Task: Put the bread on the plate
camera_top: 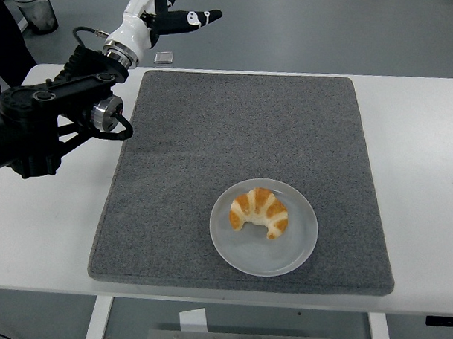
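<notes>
1. Head view is used for every point below; a white table (424, 170) is seen from above, and most of its top is covered by a grey mat (210, 140).
2. The bread (258, 211), a croissant with orange and pale stripes, is found in the lower middle of the frame, lying on the plate (296, 249).
3. The plate is round, pale and slightly see-through, and it is placed on the lower part of the mat, a little to the right of the middle.
4. The bread is kept inside the rim of the plate, and it is touched by no hand.
5. The left hand (169, 11) is seen at the upper left of the frame, raised above the far edge of the table and partly cut by the top border.
6. One dark finger is stretched out to the right and nothing is held in the hand, so it is judged to be apart and empty.
7. The black left arm (46, 120) is seen at the left edge, over the table beside the mat.
8. A small flat object (164, 57) is seen on the floor behind the table.
</notes>
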You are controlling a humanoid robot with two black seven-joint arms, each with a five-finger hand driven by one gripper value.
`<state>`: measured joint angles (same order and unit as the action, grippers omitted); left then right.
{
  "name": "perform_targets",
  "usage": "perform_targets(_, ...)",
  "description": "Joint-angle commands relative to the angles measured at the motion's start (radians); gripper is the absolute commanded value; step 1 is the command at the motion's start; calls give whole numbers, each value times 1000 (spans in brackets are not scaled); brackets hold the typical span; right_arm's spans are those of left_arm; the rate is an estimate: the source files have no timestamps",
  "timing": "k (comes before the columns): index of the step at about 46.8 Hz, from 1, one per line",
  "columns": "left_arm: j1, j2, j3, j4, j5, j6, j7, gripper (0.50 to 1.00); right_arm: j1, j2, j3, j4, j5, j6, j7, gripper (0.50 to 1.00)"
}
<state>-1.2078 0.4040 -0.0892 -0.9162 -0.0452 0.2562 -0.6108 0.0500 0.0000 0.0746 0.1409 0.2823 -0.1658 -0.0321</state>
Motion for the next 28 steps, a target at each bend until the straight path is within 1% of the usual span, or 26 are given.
perform_targets(1,5,22,0,2,-73,0,0,996,-1,0,-1,0,0,0,0,952)
perform_targets(4,8,38,-1,0,-94,0,0,996,-1,0,-1,-3,0,-1,0,952)
perform_targets(8,36,45,-7,2,-123,0,0,996,1,0,-1,-3,0,-1,-2,952)
perform_targets(13,66,47,-56,7,-150,0,88,996,1,0,1,-3,1,0,0,954)
perform_targets(15,91,47,-79,7,-150,0,112,996,1,0,1,-1,1,0,0,954)
perform_targets(19,135,47,-161,7,-150,-3,132,996,1,0,2,3,1,2,0,952)
perform_targets(21,165,47,-207,7,-150,-15,135,999,1,0,2,5,1,2,0,952)
perform_targets(24,201,45,-277,7,-150,-23,158,996,2,0,2,5,1,2,0,952)
perform_targets(28,246,41,-345,8,-153,-51,187,996,1,0,2,5,1,0,0,952)
